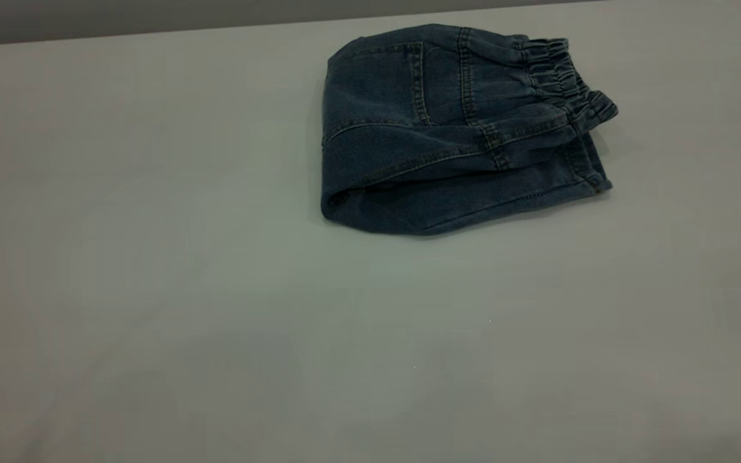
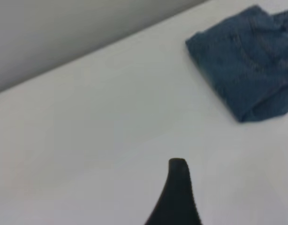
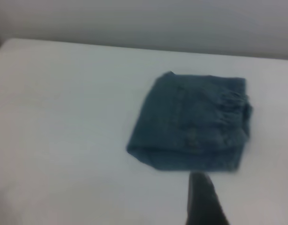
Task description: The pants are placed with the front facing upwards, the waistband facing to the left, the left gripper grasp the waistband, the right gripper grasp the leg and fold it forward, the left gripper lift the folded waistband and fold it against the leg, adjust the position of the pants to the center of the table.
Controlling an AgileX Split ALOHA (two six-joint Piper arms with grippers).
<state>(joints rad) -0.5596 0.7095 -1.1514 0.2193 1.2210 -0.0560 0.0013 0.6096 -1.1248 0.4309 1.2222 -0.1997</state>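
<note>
Left gripper (image 2: 178,187) and right gripper (image 3: 203,199), grip state can't tell, hover apart from folded pants (image 1: 454,128), waistband (image 1: 560,74) on top.

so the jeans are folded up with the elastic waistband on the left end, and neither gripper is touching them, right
Not quite. In the exterior view the pants are folded, but the waistband lies at the right end. The rest holds: the left gripper and the right gripper are both off the denim, over the bare table.
</note>
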